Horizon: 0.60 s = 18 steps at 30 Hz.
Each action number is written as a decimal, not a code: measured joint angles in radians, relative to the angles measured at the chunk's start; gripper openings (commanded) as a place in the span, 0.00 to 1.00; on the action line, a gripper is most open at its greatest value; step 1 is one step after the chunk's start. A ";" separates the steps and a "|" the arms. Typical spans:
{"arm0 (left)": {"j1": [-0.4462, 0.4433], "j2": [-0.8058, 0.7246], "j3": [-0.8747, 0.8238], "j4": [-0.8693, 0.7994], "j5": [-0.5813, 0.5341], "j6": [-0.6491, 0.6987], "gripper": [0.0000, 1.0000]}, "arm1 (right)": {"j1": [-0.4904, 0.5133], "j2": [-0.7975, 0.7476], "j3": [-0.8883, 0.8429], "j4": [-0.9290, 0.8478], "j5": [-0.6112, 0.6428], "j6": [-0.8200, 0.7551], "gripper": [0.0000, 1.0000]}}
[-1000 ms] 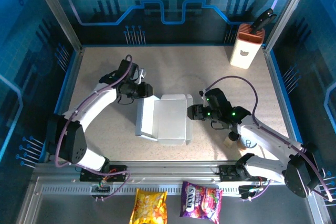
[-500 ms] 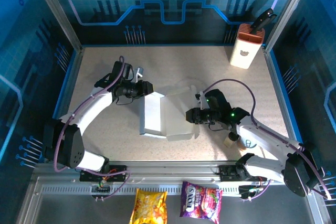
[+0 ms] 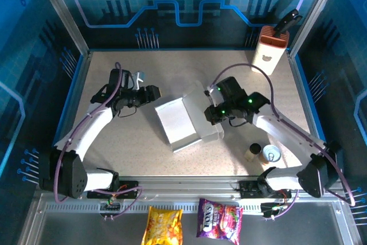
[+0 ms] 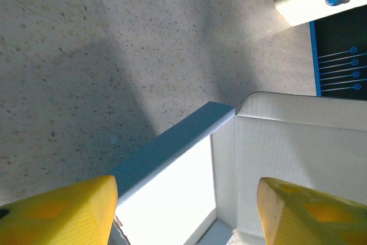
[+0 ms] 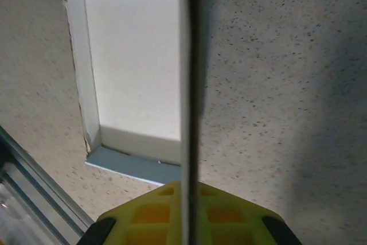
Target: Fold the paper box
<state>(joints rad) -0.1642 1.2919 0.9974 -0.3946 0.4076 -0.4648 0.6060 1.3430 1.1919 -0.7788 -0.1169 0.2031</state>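
On the table (image 3: 114, 136), pinching the paper box (image 3: 179, 123) by its upright right wall in the closed right gripper (image 3: 213, 116). Near its left corner, hovering with the left gripper (image 3: 155, 93) spread wide, empty.

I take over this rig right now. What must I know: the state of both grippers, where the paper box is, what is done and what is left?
Left gripper: open, holding nothing, just left of the paper box and apart from it.
Right gripper: shut on the box's raised right panel, seen edge-on in the right wrist view.
Box: in the middle of the table, turned at an angle.
Done: some walls stand up.
Left: probably fold the held panel over and close the box.
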 measured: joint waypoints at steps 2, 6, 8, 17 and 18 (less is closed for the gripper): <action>0.003 -0.016 -0.003 -0.005 -0.011 0.016 0.66 | 0.004 0.062 0.089 -0.083 0.018 -0.144 0.01; 0.003 -0.033 -0.022 -0.012 -0.020 0.039 0.66 | 0.031 0.189 0.245 -0.220 0.070 -0.418 0.01; 0.003 -0.035 -0.037 -0.012 -0.023 0.049 0.65 | 0.043 0.257 0.321 -0.277 0.098 -0.539 0.01; 0.003 -0.058 -0.094 0.002 -0.026 0.067 0.65 | 0.055 0.487 0.580 -0.368 0.174 -0.930 0.05; 0.003 -0.061 -0.100 0.009 -0.026 0.073 0.65 | 0.056 0.512 0.603 -0.370 0.177 -0.958 0.07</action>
<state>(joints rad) -0.1608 1.2304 0.8978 -0.3859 0.3820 -0.3920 0.6624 1.8549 1.7950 -1.1492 0.0601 -0.7547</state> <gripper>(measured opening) 0.648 0.086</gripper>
